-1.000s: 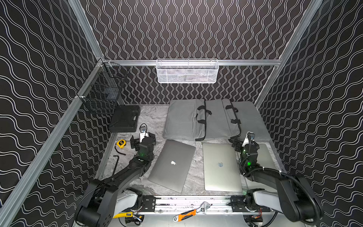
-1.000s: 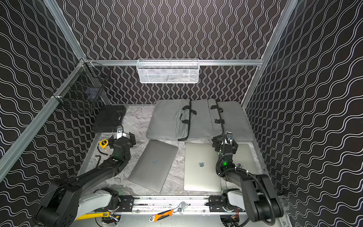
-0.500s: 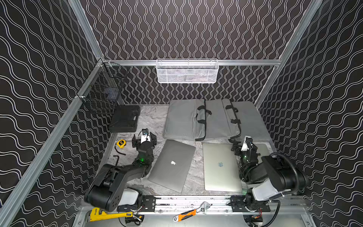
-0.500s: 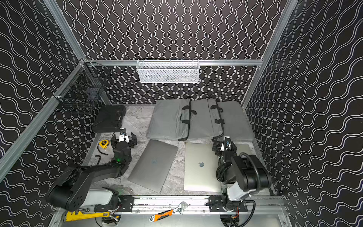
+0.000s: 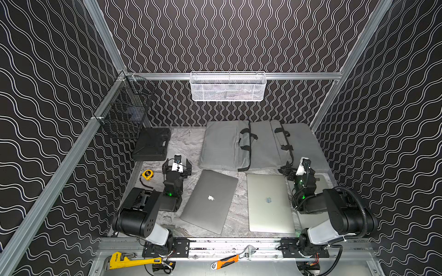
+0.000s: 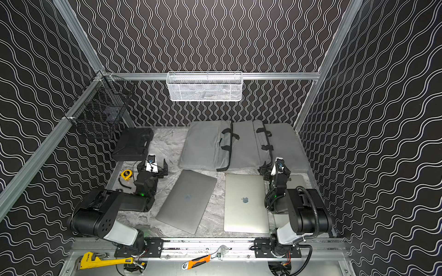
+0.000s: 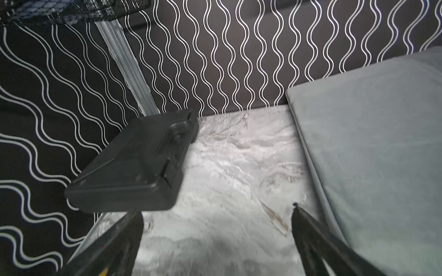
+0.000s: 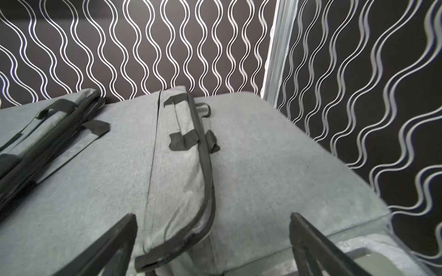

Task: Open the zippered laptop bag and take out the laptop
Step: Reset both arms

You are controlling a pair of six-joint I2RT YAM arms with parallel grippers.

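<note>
– So, where do we find the laptop bags [image 5: 222, 143]?
– We see them flat at the back of the table [image 5: 186, 143], grey with black handles, side by side against the rear wall. In the right wrist view, one bag's black zip edge lies over the grey panel beside it. We cannot tell whether the zip is parted.
– And the laptops?
– Three lie out on the marbled grey-white top just in front of the bags, lids shut. The dark grey laptop [image 5: 210, 200] is turned askew and the two silver laptops sit squarer.
– What do we say of the grippers?
– The left gripper [image 7: 216, 209] has its jaws spread wide over bare table, holding nothing, between a black case [image 7: 134, 162] and the bags. The right gripper [image 8: 211, 216] is just as wide and empty, hovering at the bags' near edge.
– And around us?
– Black walls with white wavy lines, a white mesh basket [image 5: 228, 87] on the back rail, and a black wire basket [image 5: 124, 114] in the left corner. A yellow tape measure [image 5: 147, 175] sits near the case. A yellow pipe wrench [image 5: 129, 261] and an orange-handled wrench [image 5: 229, 259] lie on the front metal ledge.
</note>
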